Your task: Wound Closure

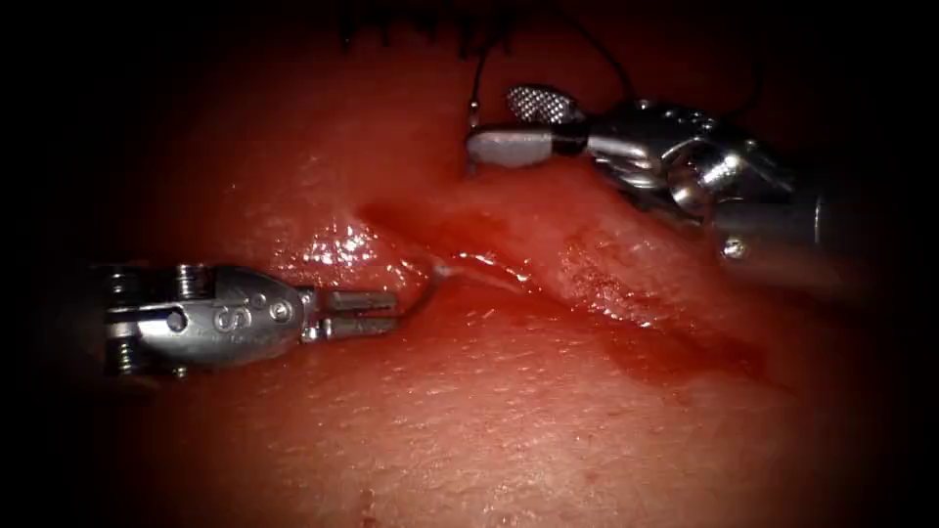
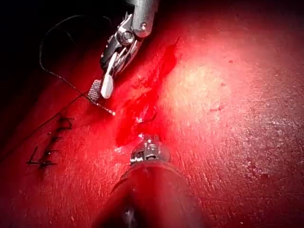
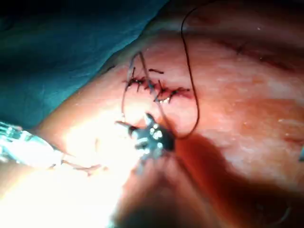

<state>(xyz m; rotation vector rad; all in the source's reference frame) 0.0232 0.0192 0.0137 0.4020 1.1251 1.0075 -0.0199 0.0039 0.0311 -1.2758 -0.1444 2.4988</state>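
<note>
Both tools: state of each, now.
Left tool: jaws shut on the needle near one end, at the cut in the tissue.
Right tool: jaws open, holding nothing; thread beside it.

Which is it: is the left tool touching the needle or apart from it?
Touching. In the endoscope view the left tool grips the needle by its end; its curve runs into the tissue at the cut. The right tool, open, holds nothing.

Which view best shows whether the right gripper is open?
Endoscope view: the right gripper is seen side-on, jaws spread, holding nothing, thread beside it. Left wrist view shows it open too, farther off. Right wrist view looks along its shaft, the jaw tips apart there too. Left gripper holds the needle at the cut.
</note>
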